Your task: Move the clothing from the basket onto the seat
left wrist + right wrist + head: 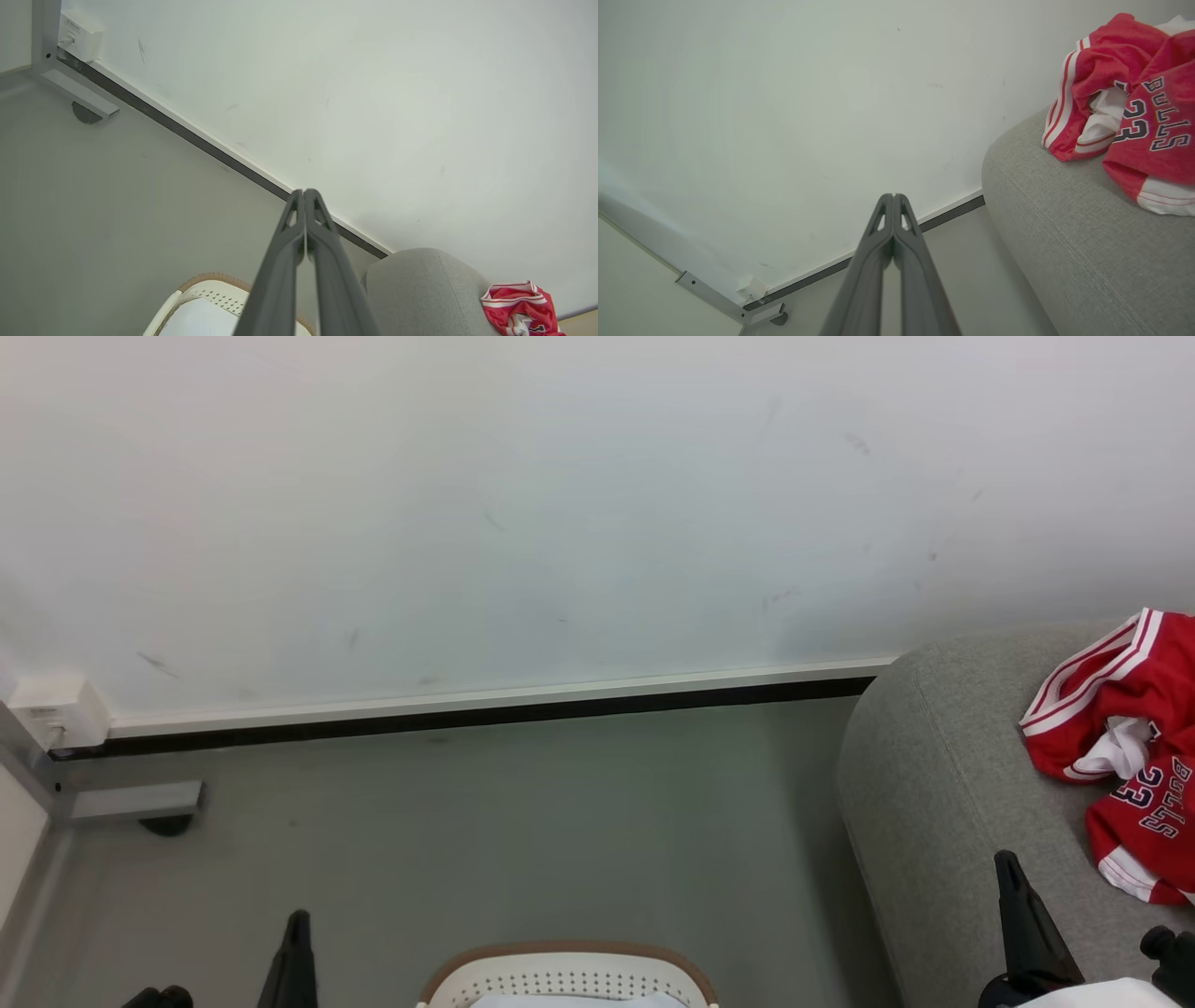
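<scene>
Red clothing (1134,747) with white stripes and "BULLS 23" lettering lies crumpled on the light grey seat (934,784) at the right. The right wrist view has the clothing (1125,102) on the seat's top (1064,224). The white basket (569,978) with its brown rim stands on the floor at the bottom centre; the part of its inside that shows is pale. My left gripper (304,192) is shut and empty, above the basket (205,298) and left of it in the head view (297,924). My right gripper (893,197) is shut and empty, over the seat's near edge (1008,863).
A white wall (560,504) with a dark-edged skirting (467,709) runs behind the grey floor (513,821). A grey metal frame leg with a round foot (140,803) and a white socket box (58,711) sit at the far left.
</scene>
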Controlling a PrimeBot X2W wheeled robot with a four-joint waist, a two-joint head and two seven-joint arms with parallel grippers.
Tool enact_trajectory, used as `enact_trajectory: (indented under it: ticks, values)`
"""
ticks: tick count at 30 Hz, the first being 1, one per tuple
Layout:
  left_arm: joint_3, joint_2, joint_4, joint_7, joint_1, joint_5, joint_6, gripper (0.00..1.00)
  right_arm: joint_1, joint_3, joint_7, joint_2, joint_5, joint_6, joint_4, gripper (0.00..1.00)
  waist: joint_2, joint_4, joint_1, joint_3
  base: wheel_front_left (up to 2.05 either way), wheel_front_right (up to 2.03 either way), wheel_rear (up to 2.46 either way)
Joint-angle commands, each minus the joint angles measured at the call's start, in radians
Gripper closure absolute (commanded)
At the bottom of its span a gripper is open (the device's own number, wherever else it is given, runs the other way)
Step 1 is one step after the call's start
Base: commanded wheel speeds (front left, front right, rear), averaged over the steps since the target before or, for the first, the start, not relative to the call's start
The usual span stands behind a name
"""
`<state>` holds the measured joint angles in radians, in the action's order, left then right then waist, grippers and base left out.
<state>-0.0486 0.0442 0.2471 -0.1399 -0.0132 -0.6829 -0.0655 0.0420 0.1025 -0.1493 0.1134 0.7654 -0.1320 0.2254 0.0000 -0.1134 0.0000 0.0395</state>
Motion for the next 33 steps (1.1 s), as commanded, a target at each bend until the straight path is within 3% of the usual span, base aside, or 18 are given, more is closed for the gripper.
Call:
enact_trajectory:
  ticks: [1,33]
  values:
    - [-0.005,0.006,-0.015,0.009,0.028,-0.039,-0.006,1.00,0.034,-0.012,0.008,-0.001,0.036,0.001,-0.010,1.00,0.0000,0.002,0.0000,-0.001,0.00,0.00,0.00]
    - [-0.033,0.007,-0.008,0.115,0.075,-0.424,-0.033,1.00,0.054,-0.090,0.110,-0.019,0.398,0.001,0.004,1.00,0.0000,0.039,0.0000,-0.014,0.00,0.00,0.00]
